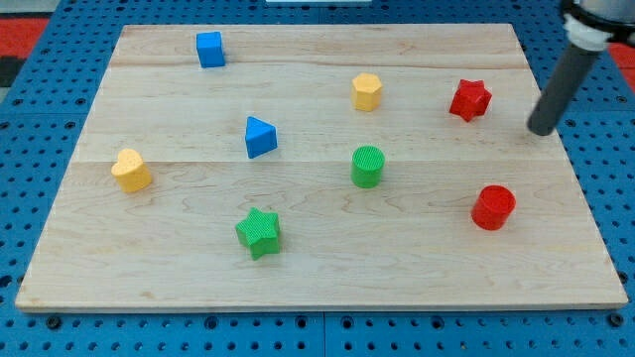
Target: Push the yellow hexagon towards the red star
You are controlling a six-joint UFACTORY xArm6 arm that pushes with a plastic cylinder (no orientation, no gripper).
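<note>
The arm ends in a bare rod with no fingers to open or close, its tip (542, 129) just right of the red star (470, 99), while the yellow hexagon (367, 91), likely light, rigid and easy-sliding, sits farther left, best pushed on its left face

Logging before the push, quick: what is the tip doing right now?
My tip: touching no block, to the view's right of the red star-shaped block, far from the yellow hexagonal block.
</note>
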